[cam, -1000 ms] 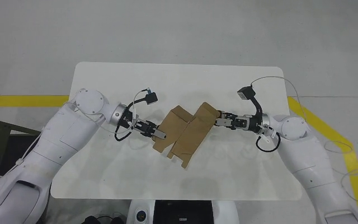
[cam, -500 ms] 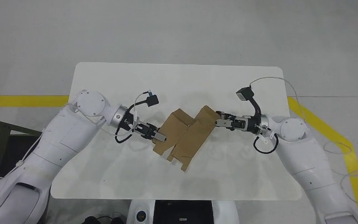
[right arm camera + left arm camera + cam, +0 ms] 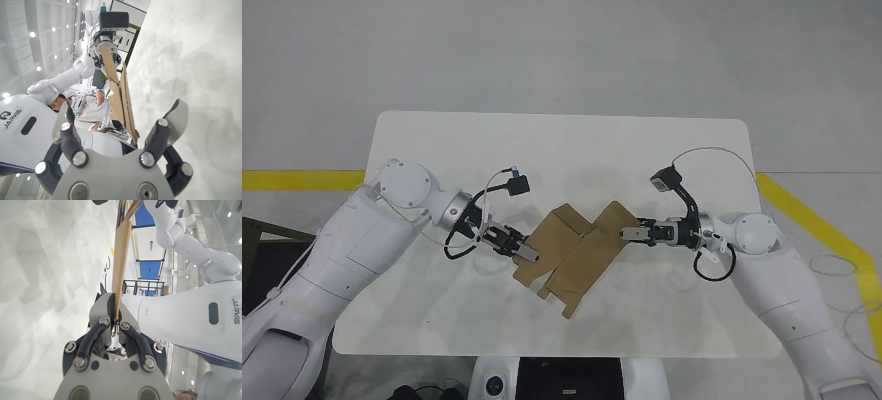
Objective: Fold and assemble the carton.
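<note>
Top view: the carton (image 3: pixel 575 250), a flat brown cardboard blank with its flaps spread, sits over the middle of the white table (image 3: pixel 542 130), slanting from its far right corner down to the near edge; the left gripper (image 3: pixel 527 255) meets its left edge and the right gripper (image 3: pixel 627 232) is at its far right corner, so the two arms face each other across it.

Left wrist view: the left gripper (image 3: pixel 115 315) is clamped on the carton (image 3: pixel 121 256); the board's thin edge is pinched between the two pads and runs straight away from them, seen edge-on, with the tabletop alongside it and a gap between them; the other arm (image 3: pixel 189 247) is at the board's far end.

Right wrist view: the right gripper (image 3: pixel 122 113) is spread wide; the carton (image 3: pixel 124 98) reaches in between the fingers (image 3: pixel 179 108) with its torn corner near the gripper's base; neither pad presses on the board; at the far end the left gripper (image 3: pixel 105 51) grips a flap, and the panels beyond are partly folded against each other.
</note>
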Tool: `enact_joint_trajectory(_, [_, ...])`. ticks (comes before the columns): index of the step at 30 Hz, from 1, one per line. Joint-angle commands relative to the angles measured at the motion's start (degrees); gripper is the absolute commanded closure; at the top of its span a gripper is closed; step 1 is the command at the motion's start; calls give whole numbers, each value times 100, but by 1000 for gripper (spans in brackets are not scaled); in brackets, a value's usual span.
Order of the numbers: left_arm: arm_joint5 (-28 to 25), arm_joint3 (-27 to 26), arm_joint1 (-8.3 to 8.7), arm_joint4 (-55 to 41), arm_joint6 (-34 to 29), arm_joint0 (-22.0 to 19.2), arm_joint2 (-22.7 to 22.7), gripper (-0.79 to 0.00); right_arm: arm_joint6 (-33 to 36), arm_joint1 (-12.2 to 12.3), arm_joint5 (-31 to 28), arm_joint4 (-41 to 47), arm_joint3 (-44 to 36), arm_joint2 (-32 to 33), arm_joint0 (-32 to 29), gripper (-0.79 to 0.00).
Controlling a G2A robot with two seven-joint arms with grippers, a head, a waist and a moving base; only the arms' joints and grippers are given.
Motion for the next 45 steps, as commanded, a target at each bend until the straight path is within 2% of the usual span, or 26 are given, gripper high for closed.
enact_joint_trajectory(1, [9,3,2,-30,-9,-10,22,0,40,7,39,70,-7,-43,-2,-391])
enact_joint_trajectory(2, [12,-2,3,-41,-11,-14,35,0,67,11,67,94,-12,-73,-1,-385])
enact_joint_trajectory(8, [29,-10,23,-88,-29,-36,93,0,114,41,113,210,12,-187,28,-237])
enact_joint_trajectory(15, [55,-7,63,-102,-55,-63,142,0,110,73,110,289,38,-295,84,0])
enact_joint_trajectory(17, [55,3,76,-100,-55,-71,152,0,100,79,99,336,54,-323,97,0])
enact_joint_trajectory(18, [51,9,82,-114,-51,-72,154,-237,96,83,95,345,64,-335,106,0])
enact_joint_trajectory(20, [45,0,96,-131,-46,-81,156,-785,65,88,64,387,99,-352,118,0])
enact_joint_trajectory(24, [-63,145,121,-238,64,-97,73,-785,-94,94,-94,464,195,-325,129,0])
enact_joint_trajectory(26, [-283,291,126,-225,307,-101,-38,-785,-196,99,-195,456,247,-283,122,0])
enact_joint_trajectory(29, [-310,389,108,-254,1274,-12,-231,-785,-427,105,-380,453,328,-158,76,0])
enact_joint_trajectory(33, [-309,136,115,33,2347,245,-405,-785,-980,125,-333,142,184,11,-52,0])
enact_joint_trajectory(39, [-1,-241,138,229,3337,671,-615,-785,-1937,176,-119,-555,-287,289,-411,0])
enact_joint_trajectory(45, [435,-481,114,60,3871,1020,-717,-785,-2605,195,-24,-834,-743,493,-799,0])
